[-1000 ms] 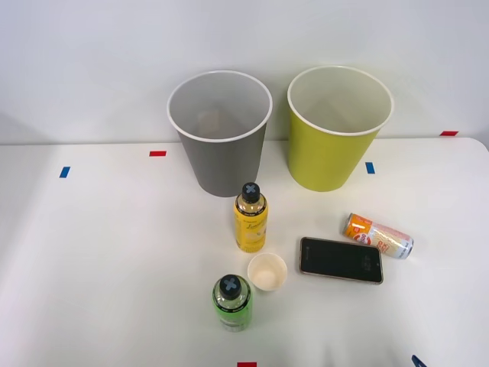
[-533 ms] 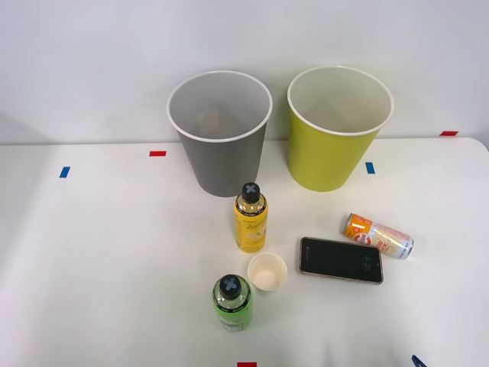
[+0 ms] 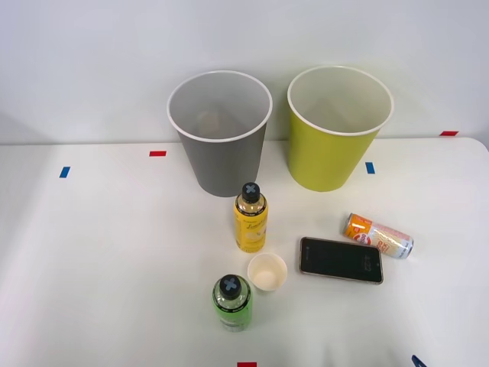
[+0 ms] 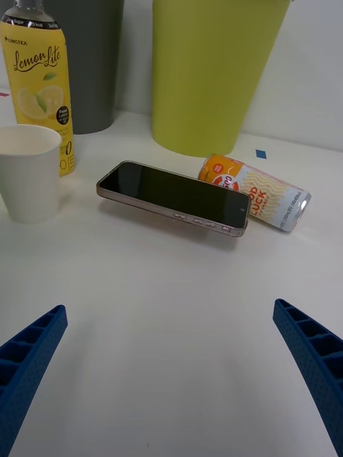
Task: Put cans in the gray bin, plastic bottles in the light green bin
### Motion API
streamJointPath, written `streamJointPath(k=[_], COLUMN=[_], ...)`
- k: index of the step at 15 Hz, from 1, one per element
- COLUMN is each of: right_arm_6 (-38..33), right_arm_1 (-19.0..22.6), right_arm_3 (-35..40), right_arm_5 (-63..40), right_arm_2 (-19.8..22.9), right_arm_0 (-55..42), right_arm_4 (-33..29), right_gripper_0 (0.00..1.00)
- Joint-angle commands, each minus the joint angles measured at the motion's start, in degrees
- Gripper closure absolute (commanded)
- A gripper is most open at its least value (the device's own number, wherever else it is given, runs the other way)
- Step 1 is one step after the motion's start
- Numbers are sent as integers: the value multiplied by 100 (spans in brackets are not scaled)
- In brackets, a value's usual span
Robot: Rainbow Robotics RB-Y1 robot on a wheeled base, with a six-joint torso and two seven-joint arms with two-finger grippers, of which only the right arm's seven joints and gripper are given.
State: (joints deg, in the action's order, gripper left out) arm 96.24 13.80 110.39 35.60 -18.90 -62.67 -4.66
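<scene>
- I find the table (image 3: pixel 92 267) white and wide, its far edge meeting the wall; its left half lies bare apart from small blue and red tape marks, giving open room there.
- The gray bin (image 3: pixel 220 131) stands upright at the far edge, near the middle, mouth open; something pale and indistinct lies at its bottom, and I cannot tell what.
- The light green bin (image 3: pixel 338 126) stands upright just beside the gray bin on the right, also at the far edge; a narrow gap separates them.
- The phone (image 3: pixel 341 260) lies flat, screen up, right of centre, between the paper cup and the can, close to both.
- The yellow bottle (image 3: pixel 250 218) stands upright just in front of the gray bin, apart from its wall.
- The green bottle (image 3: pixel 232 303) stands upright near the table's front edge, just left of the cup.
- The orange-and-white can (image 3: pixel 377 235) lies on its side toward the right edge, beyond the phone's far right corner, in front of the light green bin with clear surface between.
- The paper cup (image 3: pixel 267 272) stands upright between the two bottles, empty as far as I can see.
- The right gripper (image 4: pixel 171 357) hangs low over bare table facing the phone; its fingers (image 4: pixel 32 350) are spread wide, holding nothing.
</scene>
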Motion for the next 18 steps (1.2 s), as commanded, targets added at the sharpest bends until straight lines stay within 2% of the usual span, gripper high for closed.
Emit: streamJointPath(k=[1,18], right_arm_6=[0,0], right_arm_1=[0,0], right_arm_3=[0,0], right_arm_5=[0,0], right_arm_2=[0,0], right_arm_0=[0,0], right_arm_4=[0,0], right_gripper_0=[0,0])
